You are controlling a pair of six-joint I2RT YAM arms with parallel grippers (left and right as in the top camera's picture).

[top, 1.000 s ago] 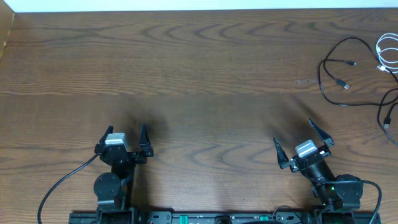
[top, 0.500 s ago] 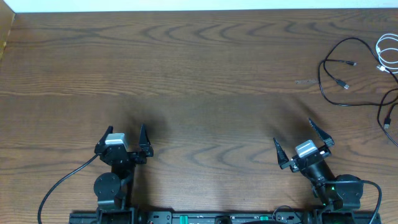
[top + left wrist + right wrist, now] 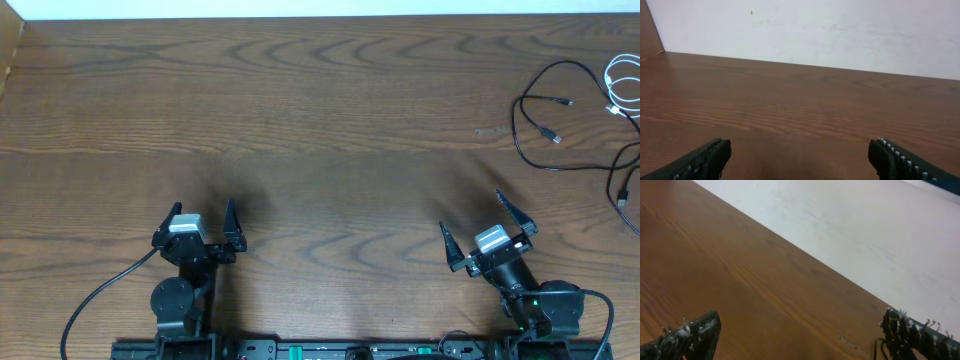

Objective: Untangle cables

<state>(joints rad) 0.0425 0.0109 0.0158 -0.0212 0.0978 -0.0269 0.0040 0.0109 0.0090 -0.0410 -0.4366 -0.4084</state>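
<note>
Thin black cables (image 3: 540, 110) lie in loose loops at the table's far right, with small plug ends (image 3: 567, 101). A white cable (image 3: 622, 88) is coiled at the right edge, partly cut off. Another black loop (image 3: 622, 180) runs along the right edge below it. My left gripper (image 3: 204, 216) is open and empty near the front left. My right gripper (image 3: 470, 215) is open and empty near the front right, well short of the cables. In the right wrist view a bit of black cable (image 3: 879, 347) shows beside the right finger. The left wrist view shows its open fingers (image 3: 800, 155) over bare wood.
The wooden table (image 3: 320, 130) ends at a white wall along the far side (image 3: 840, 30). Thick black arm cables (image 3: 95, 300) run from both arm bases at the front edge. A small scuff mark (image 3: 490, 131) is on the wood left of the cables.
</note>
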